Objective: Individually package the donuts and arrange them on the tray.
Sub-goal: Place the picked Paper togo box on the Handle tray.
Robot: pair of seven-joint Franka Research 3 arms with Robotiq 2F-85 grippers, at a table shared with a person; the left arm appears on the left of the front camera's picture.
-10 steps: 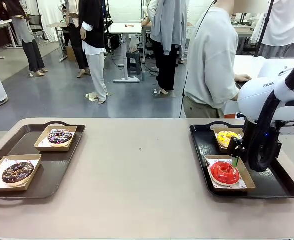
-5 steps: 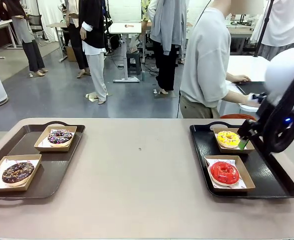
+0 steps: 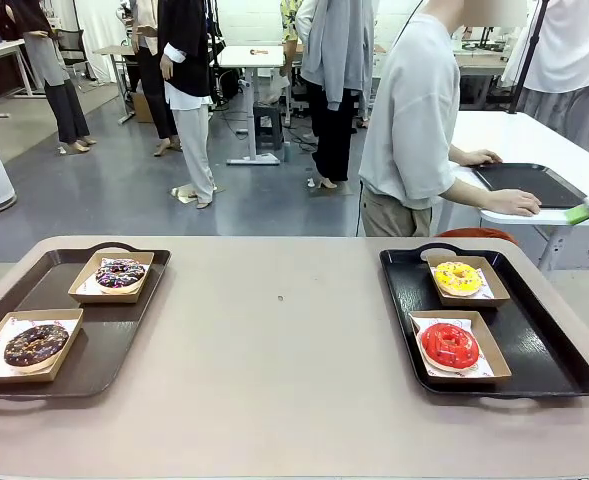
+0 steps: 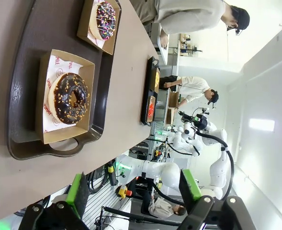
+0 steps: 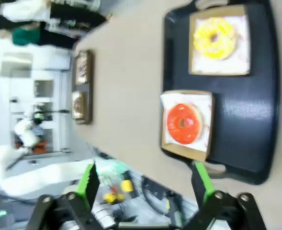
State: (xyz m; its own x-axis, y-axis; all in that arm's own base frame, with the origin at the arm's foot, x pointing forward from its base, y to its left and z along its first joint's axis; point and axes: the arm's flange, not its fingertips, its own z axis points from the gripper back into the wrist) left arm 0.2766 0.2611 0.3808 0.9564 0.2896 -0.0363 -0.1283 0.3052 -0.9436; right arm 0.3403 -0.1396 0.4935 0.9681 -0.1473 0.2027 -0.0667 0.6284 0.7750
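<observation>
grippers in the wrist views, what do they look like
The left gripper and right gripper look alike: black jointed two-finger bodies with bright green pads on flat fingers, and round fasteners at the knuckles.

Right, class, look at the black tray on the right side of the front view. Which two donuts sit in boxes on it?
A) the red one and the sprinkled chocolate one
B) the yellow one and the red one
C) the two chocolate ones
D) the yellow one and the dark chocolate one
B: on the black tray the yellow donut sits in the far box and the red donut in the near box.
</observation>
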